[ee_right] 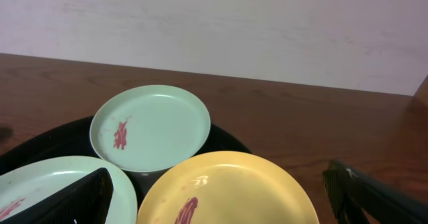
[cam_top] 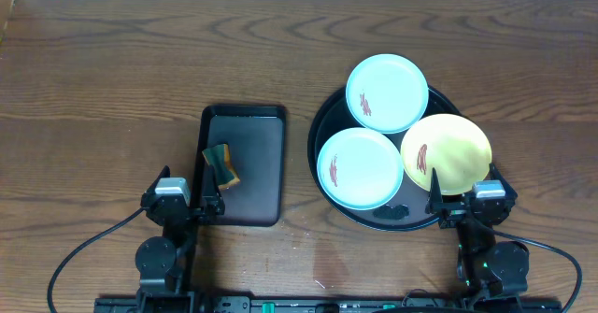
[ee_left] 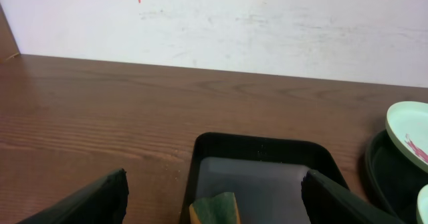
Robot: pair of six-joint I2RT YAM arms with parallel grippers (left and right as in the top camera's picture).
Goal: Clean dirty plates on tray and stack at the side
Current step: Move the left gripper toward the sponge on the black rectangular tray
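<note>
None of the task is judged done. All 3 small round plates lie in the large round black tray [cam_top: 316,137], and each bears a reddish-brown smear: the far pale-blue plate [cam_top: 387,91], the near pale-blue plate [cam_top: 360,168] and the yellow plate [cam_top: 447,152]. No stack is seen on the brown wooden table [cam_top: 112,70] beside the tray. Wiping and stacking of all 3 are left.

The left gripper [cam_top: 184,202] is held with its jaws wide and empty. The smaller black rectangular tray [cam_top: 254,168] is found just ahead of them, and the green-and-tan sponge [cam_top: 220,163] in it lies between the jaw lines, apparently untouched. The right gripper [cam_top: 464,201] is likewise spread wide with nothing held. The yellow plate is placed directly ahead of its jaws, the near blue plate ahead toward the left jaw and the far blue plate beyond both.

The whole layout, with both arms and all 3 smears, is given only by the overhead view. From the right wrist view the arrangement is made plain: the far blue plate is seen sitting behind its neighbours. In the left wrist view only the tip of the sponge is shown, low between the jaws, and only slivers of the blue plates are caught at the right edge.
</note>
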